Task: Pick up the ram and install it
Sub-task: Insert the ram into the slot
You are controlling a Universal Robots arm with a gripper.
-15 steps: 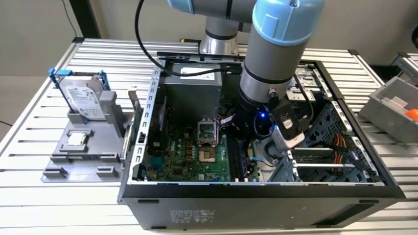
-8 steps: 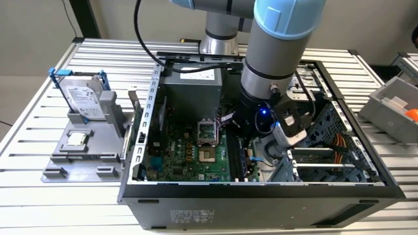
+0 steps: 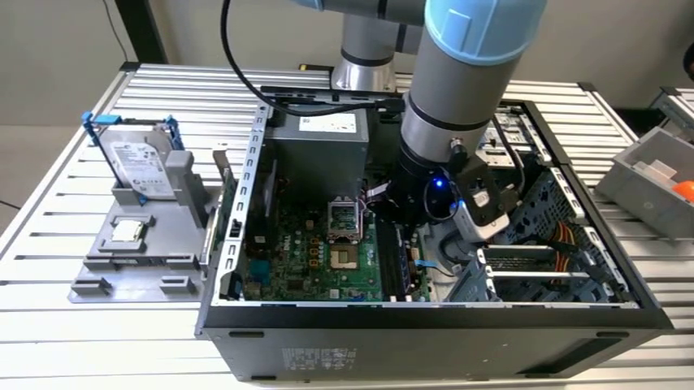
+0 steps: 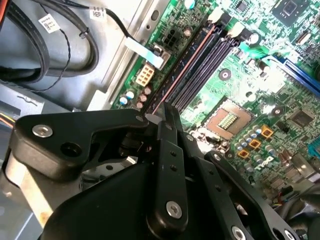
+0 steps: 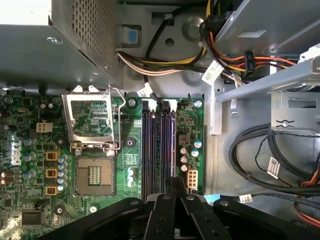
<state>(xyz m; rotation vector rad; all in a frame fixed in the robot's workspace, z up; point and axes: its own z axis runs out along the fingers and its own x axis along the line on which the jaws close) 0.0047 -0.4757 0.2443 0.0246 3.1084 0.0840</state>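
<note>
End effector [image 5: 172, 192] over memory slots [image 5: 159, 150], grip state unclear, exterior view adds hard drive [image 3: 142, 165]

Slatted table [image 3: 65, 325]: computer case [image 3: 434, 341], grey tray [image 3: 136, 260].

Exterior view: high, off the arm, angled down at the slatted bench [image 3: 65, 325]; takes in the whole open computer case [image 3: 434, 325] and the arm [image 3: 456, 97] reaching into it, at middling range.

First wrist view: on the arm, facing straight down into the case, close over the motherboard [image 5: 30, 165], black claw [image 5: 172, 187] at the frame edge.

Second wrist view: on the arm, nearer and oblique, looking past the claw [image 4: 162, 117].

Shared by all three: motherboard, memory slots [image 5: 159, 150], processor socket [image 5: 94, 179].
</note>
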